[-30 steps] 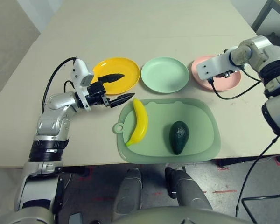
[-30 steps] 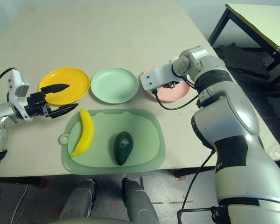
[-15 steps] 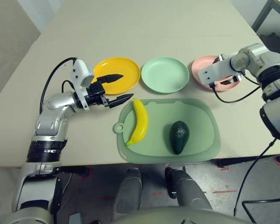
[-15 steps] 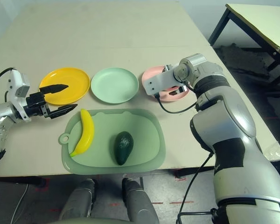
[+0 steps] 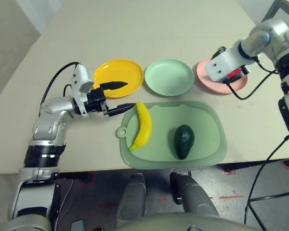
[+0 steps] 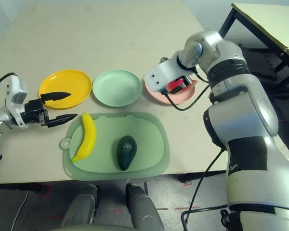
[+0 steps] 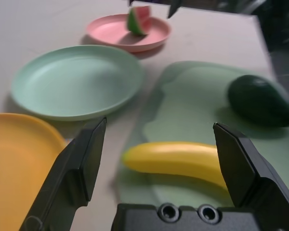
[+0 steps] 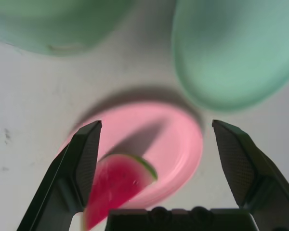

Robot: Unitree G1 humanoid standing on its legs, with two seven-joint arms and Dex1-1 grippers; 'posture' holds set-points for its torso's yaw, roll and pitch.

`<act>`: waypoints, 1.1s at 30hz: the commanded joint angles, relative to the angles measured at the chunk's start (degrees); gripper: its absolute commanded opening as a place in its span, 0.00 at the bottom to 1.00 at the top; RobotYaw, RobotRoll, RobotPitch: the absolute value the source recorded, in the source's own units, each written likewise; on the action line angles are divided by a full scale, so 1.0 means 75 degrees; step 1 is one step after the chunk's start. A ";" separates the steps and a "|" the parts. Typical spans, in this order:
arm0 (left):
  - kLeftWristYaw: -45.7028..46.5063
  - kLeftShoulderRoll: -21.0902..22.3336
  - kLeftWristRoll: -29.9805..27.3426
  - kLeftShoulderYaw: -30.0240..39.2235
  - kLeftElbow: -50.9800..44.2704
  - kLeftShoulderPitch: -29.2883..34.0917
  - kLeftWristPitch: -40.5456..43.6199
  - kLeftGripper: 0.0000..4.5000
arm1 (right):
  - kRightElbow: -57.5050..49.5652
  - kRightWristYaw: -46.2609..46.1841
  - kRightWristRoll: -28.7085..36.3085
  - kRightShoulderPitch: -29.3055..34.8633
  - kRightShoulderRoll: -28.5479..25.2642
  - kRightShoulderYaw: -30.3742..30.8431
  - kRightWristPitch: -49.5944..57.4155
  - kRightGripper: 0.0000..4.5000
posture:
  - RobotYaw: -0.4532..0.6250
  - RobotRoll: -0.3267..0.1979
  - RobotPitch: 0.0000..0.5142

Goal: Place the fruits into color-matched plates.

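On the beige table (image 5: 135, 29) the light-green cutting mat (image 5: 204, 144) serves as the landmark. On it lie the yellow banana (image 5: 143, 125), along its left side near the handle hole, and the dark green avocado (image 5: 184, 141), right of centre and well apart from the banana. Beyond the mat's far edge three plates stand in a row — the yellow-orange plate (image 5: 130, 72) off the far left corner, the mint green plate (image 5: 169, 77) behind the middle, the pink plate (image 5: 204, 77) off the far right corner. The red watermelon wedge (image 8: 116, 185) rests in the pink plate (its green rind shows in the right wrist view). The right gripper (image 8: 159, 159) hangs above that plate with its two black fingers spread wide, holding nothing. The left gripper (image 5: 118, 96) sits just off the mat's far left corner, pointing across toward the banana, one finger over the yellow-orange plate's near rim — fingers likewise spread and empty. No brand, label or writing can be read on any of these things.
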 commanded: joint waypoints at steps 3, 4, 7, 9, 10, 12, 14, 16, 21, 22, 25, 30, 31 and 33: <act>-0.0966 0.0370 -0.0289 -0.0095 -0.0403 0.0222 -0.0048 1.00 | -0.3758 0.0726 0.2313 0.0935 -0.1037 0.0763 0.1250 0.99 | 0.46 0.62 0.36; -0.1017 0.0382 -0.0298 -0.0103 -0.0423 0.0224 -0.0049 1.00 | -0.4395 0.0726 0.2551 0.1083 -0.1242 0.0873 0.1552 0.99 | 0.46 0.62 0.36; -0.1032 0.0335 -0.0281 -0.0125 -0.0451 0.0161 -0.0016 1.00 | -0.6285 0.0726 0.3230 0.1518 -0.1823 0.1127 0.2614 0.99 | 0.46 0.62 0.36; -0.1016 0.0283 -0.0257 -0.0147 -0.0434 0.0133 -0.0021 1.00 | -0.7222 0.0726 0.3563 0.1741 -0.2051 0.1166 0.3271 0.99 | 0.46 0.62 0.36; -0.1008 0.0259 -0.0238 -0.0167 -0.0427 0.0144 -0.0039 1.00 | -0.7725 0.0726 0.3727 0.1854 -0.2083 0.1119 0.3745 0.99 | 0.46 0.62 0.37; -0.1001 0.0233 -0.0213 -0.0189 -0.0432 0.0168 -0.0060 1.00 | -0.8323 0.0726 0.3884 0.1995 -0.2052 0.0993 0.4425 0.99 | 0.46 0.62 0.36; -0.0996 0.0221 -0.0188 -0.0204 -0.0429 0.0174 -0.0068 1.00 | -0.8570 0.0726 0.3851 0.2080 -0.1898 0.0861 0.4853 0.99 | 0.45 0.62 0.36; -0.0988 0.0206 -0.0160 -0.0226 -0.0419 0.0156 -0.0073 1.00 | -0.8734 0.0726 0.3696 0.2256 -0.1632 0.0762 0.5230 0.99 | 0.46 0.62 0.36; -0.0985 0.0188 -0.0125 -0.0275 -0.0399 0.0120 -0.0118 1.00 | -0.8975 0.0726 0.3302 0.2557 -0.1391 0.0765 0.5596 0.99 | 0.46 0.62 0.36; -0.0980 0.0184 -0.0123 -0.0280 -0.0397 0.0116 -0.0122 1.00 | -0.8983 0.0726 0.3245 0.2579 -0.1361 0.0763 0.5645 0.99 | 0.46 0.62 0.36; -0.0958 0.0145 -0.0089 -0.0291 -0.0301 0.0079 -0.0172 1.00 | -0.8664 0.0726 0.2905 0.2459 -0.1264 0.0958 0.5673 0.99 | 0.46 0.62 0.36; -0.0950 0.0155 -0.0058 -0.0271 -0.0235 0.0041 -0.0221 1.00 | -0.8779 0.0726 0.2857 0.2591 -0.1256 0.1177 0.5812 0.99 | 0.46 0.62 0.36; -0.0950 0.0166 -0.0044 -0.0264 -0.0222 0.0031 -0.0240 1.00 | -0.8829 0.0726 0.2874 0.2643 -0.1231 0.1198 0.5868 0.99 | 0.46 0.62 0.36; -0.0957 0.0180 -0.0028 -0.0256 -0.0204 0.0016 -0.0261 1.00 | -0.8854 0.0726 0.2846 0.2704 -0.1187 0.1218 0.5910 0.99 | 0.46 0.62 0.36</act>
